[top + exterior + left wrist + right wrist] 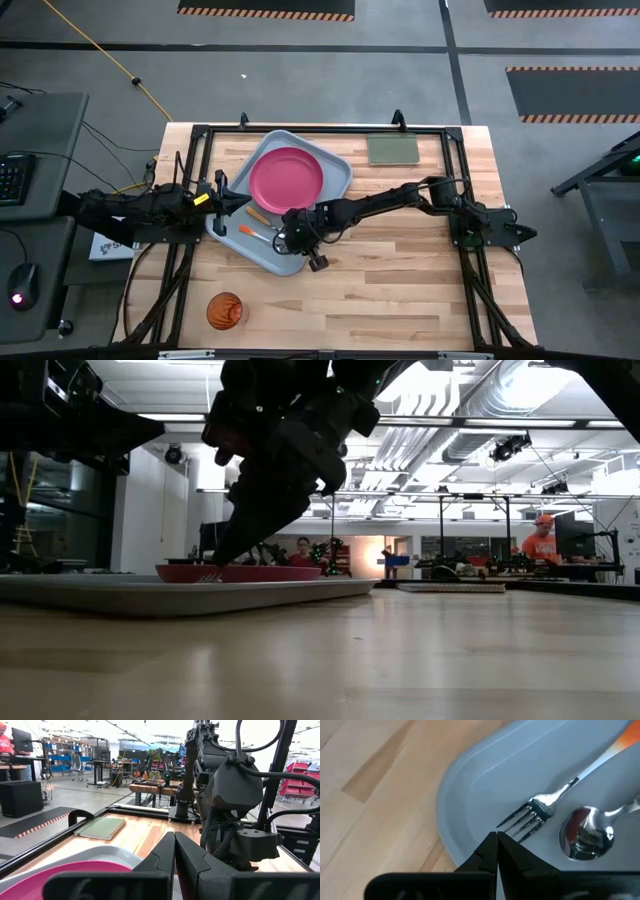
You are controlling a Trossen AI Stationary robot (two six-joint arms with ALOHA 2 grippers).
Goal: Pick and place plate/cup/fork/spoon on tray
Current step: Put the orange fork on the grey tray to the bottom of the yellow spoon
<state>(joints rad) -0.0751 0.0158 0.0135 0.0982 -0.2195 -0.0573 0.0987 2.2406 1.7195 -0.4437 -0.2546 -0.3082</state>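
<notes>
From here I see my left hand pinched shut, empty, waiting at the tray's left rim, while the cup sits out on the near-left worktop. Plate, spoon and fork lie on the tray. My right hand, narrowed to nothing, empty, hovers over the fork's tines, probably just let go.

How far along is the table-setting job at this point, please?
Mostly done: the plate, fork and spoon all lie on the tray. The right claw, shut and empty, sits just over the fork's tines. The left claw waits shut by the tray. Left: the cup, on the table near the front edge.
</notes>
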